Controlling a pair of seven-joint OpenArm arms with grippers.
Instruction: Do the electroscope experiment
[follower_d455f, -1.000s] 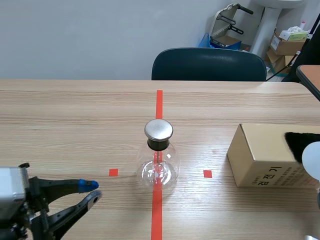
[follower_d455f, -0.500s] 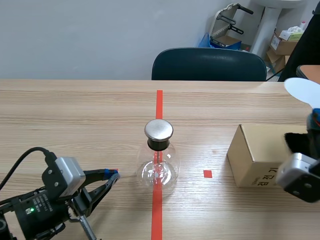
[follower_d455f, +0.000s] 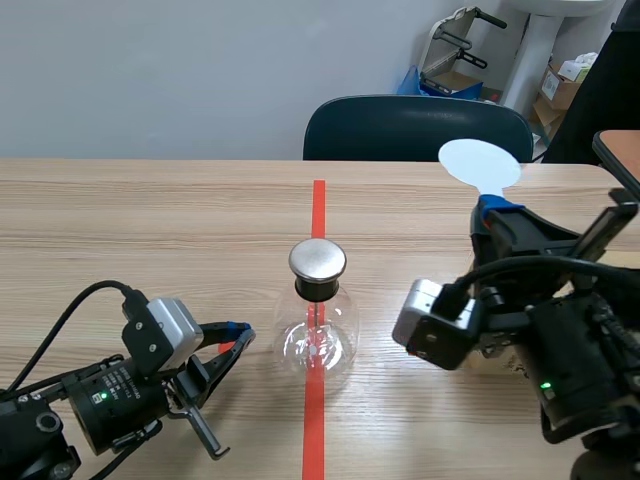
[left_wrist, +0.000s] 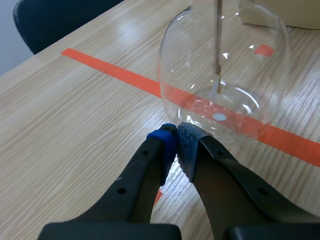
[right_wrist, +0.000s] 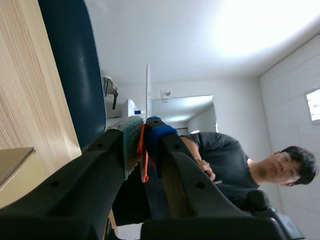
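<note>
The electroscope, a clear glass flask (follower_d455f: 316, 338) with a round metal cap (follower_d455f: 318, 259), stands on the red tape line at the table's middle. My left gripper (follower_d455f: 240, 337) lies low on the table just left of the flask, shut on nothing. In the left wrist view its tips (left_wrist: 175, 140) almost touch the flask's (left_wrist: 225, 65) base. My right gripper (follower_d455f: 497, 212) is raised to the right of the flask, shut on the orange handle (right_wrist: 143, 152) of a white disc paddle (follower_d455f: 480, 163). The disc (right_wrist: 147, 80) shows edge-on in the right wrist view.
A dark blue chair (follower_d455f: 415, 128) stands behind the table's far edge. A cardboard box (right_wrist: 12, 161) sits at the right, mostly hidden behind my right arm in the scene view. A person (right_wrist: 225, 160) appears in the right wrist view. Boxes and clutter stand at the back right.
My left gripper has slid right up to the flask and has gone from nearly shut to fully shut. My right arm has swung up and leftward, carrying the white disc from the right edge to above the table.
</note>
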